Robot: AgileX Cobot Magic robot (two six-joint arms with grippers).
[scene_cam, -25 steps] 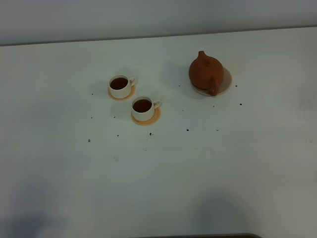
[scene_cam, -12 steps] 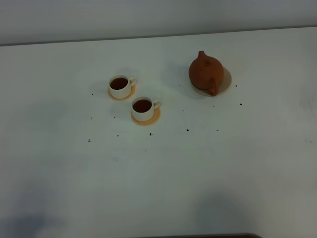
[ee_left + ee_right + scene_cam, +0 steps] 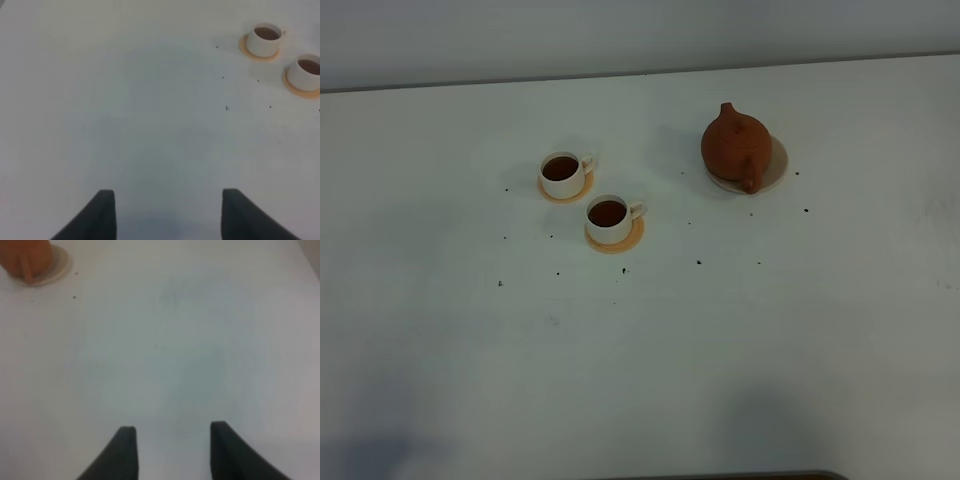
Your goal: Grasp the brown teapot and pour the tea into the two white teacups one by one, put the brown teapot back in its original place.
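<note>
The brown teapot (image 3: 736, 147) stands upright on its pale beige saucer (image 3: 776, 165) at the back right of the table; a corner of the right wrist view also catches the teapot (image 3: 26, 257). Two white teacups (image 3: 563, 173) (image 3: 610, 219) sit on orange coasters left of centre, each holding dark tea (image 3: 607, 212). The left wrist view shows the same cups (image 3: 263, 39) (image 3: 307, 71) far off. My left gripper (image 3: 167, 210) is open over bare table. My right gripper (image 3: 172, 447) is open too, empty, far from the teapot. Neither arm appears in the exterior high view.
Small dark specks (image 3: 699, 262) are scattered on the white table (image 3: 640, 350) around the cups and teapot. The table's far edge meets a grey wall (image 3: 620, 40) behind.
</note>
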